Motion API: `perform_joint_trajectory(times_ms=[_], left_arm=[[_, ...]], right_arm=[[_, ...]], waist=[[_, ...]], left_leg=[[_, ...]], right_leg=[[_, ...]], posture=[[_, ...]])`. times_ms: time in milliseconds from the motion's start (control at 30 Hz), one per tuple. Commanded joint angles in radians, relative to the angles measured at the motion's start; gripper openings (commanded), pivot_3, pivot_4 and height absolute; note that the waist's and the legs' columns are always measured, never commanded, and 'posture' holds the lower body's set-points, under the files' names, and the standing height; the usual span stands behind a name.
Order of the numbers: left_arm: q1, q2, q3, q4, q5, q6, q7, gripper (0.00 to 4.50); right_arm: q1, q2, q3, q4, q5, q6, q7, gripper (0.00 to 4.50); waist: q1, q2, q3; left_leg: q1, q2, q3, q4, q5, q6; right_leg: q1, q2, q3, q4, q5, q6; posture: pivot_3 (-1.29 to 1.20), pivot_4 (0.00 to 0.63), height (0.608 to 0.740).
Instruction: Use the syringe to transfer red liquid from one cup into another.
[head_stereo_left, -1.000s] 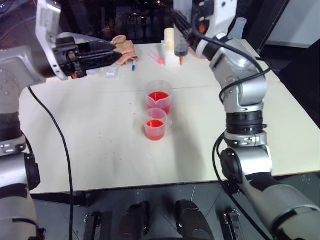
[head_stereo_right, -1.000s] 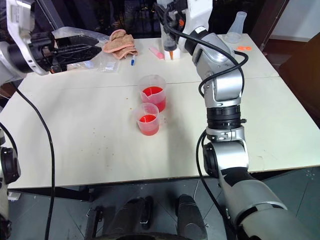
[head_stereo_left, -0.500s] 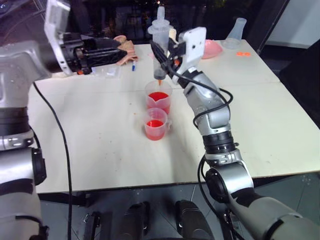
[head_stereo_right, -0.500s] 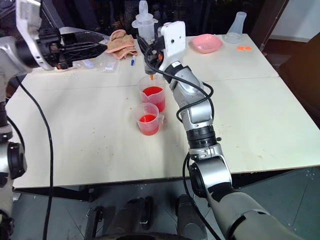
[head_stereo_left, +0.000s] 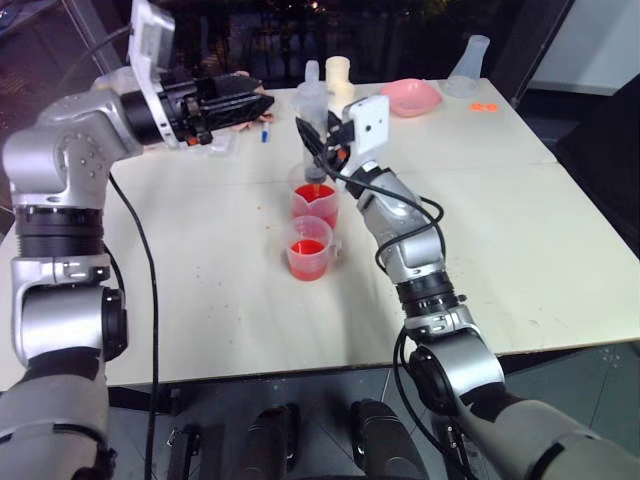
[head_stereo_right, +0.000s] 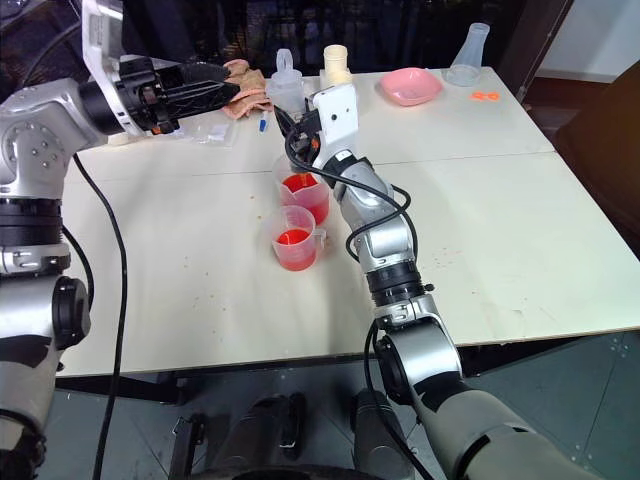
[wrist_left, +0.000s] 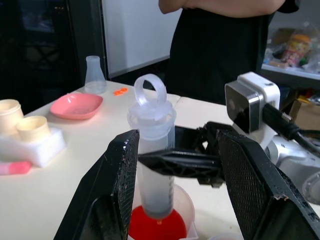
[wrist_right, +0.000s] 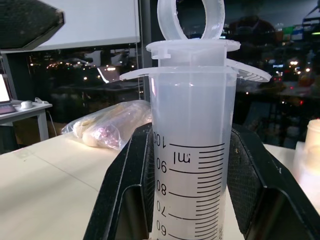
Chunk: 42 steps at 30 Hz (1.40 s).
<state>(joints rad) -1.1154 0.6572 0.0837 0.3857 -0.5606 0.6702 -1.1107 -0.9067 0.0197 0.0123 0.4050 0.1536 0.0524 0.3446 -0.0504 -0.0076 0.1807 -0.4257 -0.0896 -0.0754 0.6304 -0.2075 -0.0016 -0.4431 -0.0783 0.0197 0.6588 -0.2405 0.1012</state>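
Fingers of the right gripper (wrist_right: 187, 200) clamped the upright syringe (wrist_left: 152, 165), tip over the red liquid (wrist_left: 155, 226); left gripper (wrist_left: 172, 195) stood apart

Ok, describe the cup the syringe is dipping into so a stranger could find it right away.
Near the middle of the cream table stand two clear cups of red liquid. It is the farther, taller cup, with the syringe held upright in it by the right pincer. The nearer cup is shorter.

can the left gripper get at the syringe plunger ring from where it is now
Probably yes: the open left gripper hangs level beside the syringe, whose ring stands free above the right gripper.
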Motion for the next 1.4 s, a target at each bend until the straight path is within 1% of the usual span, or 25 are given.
perform_joint_trajectory(times_ms=[33,333,833,1400], left_arm=[[-0.042,-0.006,0.000,-0.003,0.020,-0.036,-0.014,2.59],[-0.054,-0.049,-0.005,0.040,0.049,-0.060,-0.015,2.59],[-0.058,-0.105,-0.023,0.078,0.085,-0.076,-0.036,2.59],[-0.113,-0.185,-0.024,0.239,0.132,-0.140,-0.049,2.59]], right_arm=[[0.003,0.013,0.007,-0.014,-0.004,-0.037,-0.006,1.35],[0.053,0.026,0.032,-0.027,-0.020,-0.050,-0.022,1.35],[0.065,0.027,0.042,-0.032,-0.026,-0.047,-0.026,1.35],[0.077,0.033,0.057,-0.045,-0.030,-0.049,-0.029,1.35]], waist=[[0.000,0.000,0.000],[0.000,0.000,0.000],[-0.008,0.000,0.000],[-0.018,0.000,0.000]], left_leg=[[0.000,0.000,0.000,0.000,0.000,0.000],[0.000,0.000,0.000,0.000,0.000,0.000],[0.000,0.000,0.000,0.000,0.000,0.000],[0.001,0.000,-0.001,0.000,0.000,0.000]], right_leg=[[0.000,0.000,0.000,0.000,0.000,0.000],[0.000,0.000,0.000,0.001,0.000,0.000],[-0.001,0.000,0.000,0.003,0.000,0.000],[-0.001,0.000,0.000,0.004,0.000,0.000]], posture=[[0.00,0.150,0.740],[0.00,0.150,0.740],[0.00,0.150,0.740],[0.00,0.150,0.740]])
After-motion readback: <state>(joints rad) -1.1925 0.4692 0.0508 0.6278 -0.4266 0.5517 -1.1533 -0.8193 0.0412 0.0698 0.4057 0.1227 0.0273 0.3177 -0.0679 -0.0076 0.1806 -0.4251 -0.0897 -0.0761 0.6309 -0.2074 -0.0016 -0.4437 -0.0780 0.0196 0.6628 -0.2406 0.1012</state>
